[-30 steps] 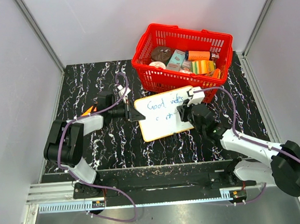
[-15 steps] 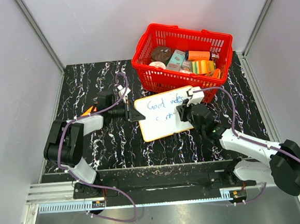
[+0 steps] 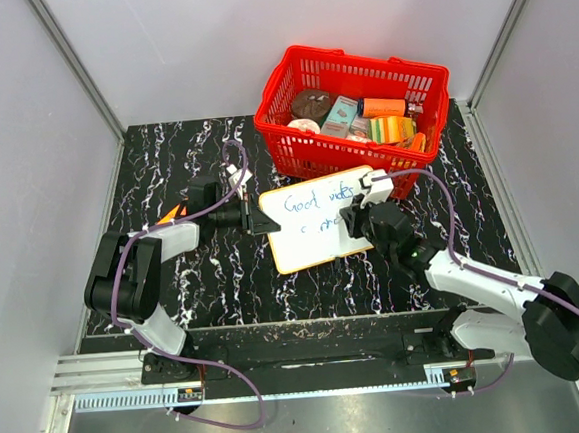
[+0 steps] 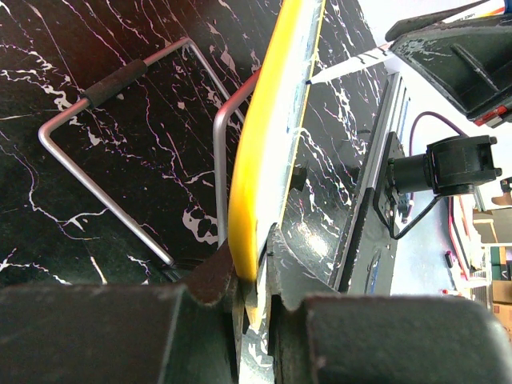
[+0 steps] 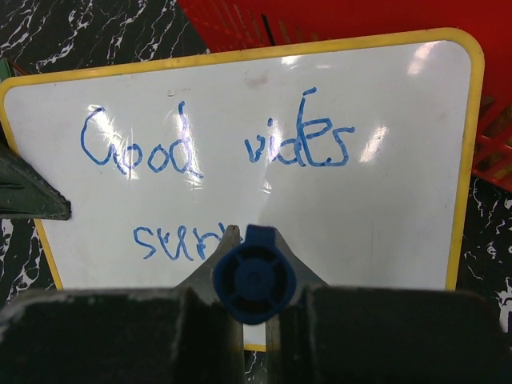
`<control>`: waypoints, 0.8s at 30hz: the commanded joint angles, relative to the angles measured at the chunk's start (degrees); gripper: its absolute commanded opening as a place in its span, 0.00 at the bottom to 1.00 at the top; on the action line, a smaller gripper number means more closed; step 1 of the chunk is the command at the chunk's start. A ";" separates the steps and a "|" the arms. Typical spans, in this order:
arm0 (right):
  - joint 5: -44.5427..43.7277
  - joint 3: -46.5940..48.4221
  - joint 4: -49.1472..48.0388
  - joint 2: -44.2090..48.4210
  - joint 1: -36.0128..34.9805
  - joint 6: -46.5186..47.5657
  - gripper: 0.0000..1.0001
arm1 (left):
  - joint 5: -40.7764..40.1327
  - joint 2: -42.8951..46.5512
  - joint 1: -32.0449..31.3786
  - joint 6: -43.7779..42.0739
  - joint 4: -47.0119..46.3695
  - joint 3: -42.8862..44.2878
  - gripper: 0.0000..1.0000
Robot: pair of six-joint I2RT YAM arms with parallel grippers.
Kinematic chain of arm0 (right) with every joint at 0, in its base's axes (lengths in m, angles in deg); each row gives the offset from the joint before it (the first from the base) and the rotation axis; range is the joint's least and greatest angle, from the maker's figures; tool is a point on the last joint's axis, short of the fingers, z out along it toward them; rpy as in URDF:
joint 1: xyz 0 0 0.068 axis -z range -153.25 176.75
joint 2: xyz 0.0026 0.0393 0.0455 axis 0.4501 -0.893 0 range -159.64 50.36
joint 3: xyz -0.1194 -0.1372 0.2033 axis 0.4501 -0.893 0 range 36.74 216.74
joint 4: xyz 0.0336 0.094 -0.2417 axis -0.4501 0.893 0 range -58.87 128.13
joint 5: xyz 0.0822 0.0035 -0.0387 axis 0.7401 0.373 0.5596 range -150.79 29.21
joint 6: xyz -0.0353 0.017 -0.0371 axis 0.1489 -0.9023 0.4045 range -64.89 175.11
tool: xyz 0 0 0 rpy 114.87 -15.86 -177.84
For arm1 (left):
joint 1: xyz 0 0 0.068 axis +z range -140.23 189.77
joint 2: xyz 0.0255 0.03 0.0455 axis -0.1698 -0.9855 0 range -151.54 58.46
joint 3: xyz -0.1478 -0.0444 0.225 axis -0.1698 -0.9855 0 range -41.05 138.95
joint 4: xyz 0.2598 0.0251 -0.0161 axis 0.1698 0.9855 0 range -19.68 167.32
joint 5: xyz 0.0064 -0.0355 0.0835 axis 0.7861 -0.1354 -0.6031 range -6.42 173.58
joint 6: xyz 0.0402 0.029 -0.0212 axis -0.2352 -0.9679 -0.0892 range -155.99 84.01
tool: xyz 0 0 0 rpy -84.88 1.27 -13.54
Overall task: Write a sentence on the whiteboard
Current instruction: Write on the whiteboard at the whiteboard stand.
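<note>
Top: whiteboard [image 3: 307, 243] on table [image 3: 165, 166], just in front of basket [image 3: 297, 55]. Left gripper [image 3: 257, 219] at its left edge, right gripper [image 3: 356, 217] over its right part.
Left wrist: jaws pinched on the yellow rim.
Right wrist: jaws closed on blue marker [image 5: 254, 282], which covers the end of the sentence's [image 5: 216, 144] second line.

We see a black table [image 3: 205, 283] veined with white marbling, fenced by pale walls on three sides. At its far edge stands a red basket [image 3: 325, 155] with packaged goods in it, and just in front of the basket is the whiteboard [image 3: 307, 243], tilted, with a bent wire frame [image 4: 116, 80] set against the dark surface beneath it. Near the left side we make out a small orange item [image 3: 172, 214], too hidden to name.
</note>
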 commanded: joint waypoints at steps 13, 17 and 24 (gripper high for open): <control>-3.64 -0.64 2.67 2.11 -0.23 -0.32 0.00 | -8.98 -2.45 -1.25 -6.96 2.81 -0.50 0.00; -4.70 0.85 1.79 0.79 -0.23 -0.05 0.00 | -9.07 -2.45 -1.25 -6.96 2.81 -0.50 0.00; -5.67 3.67 0.30 -0.79 -0.31 1.00 0.00 | -8.98 -2.36 -1.25 -6.96 2.81 -0.41 0.00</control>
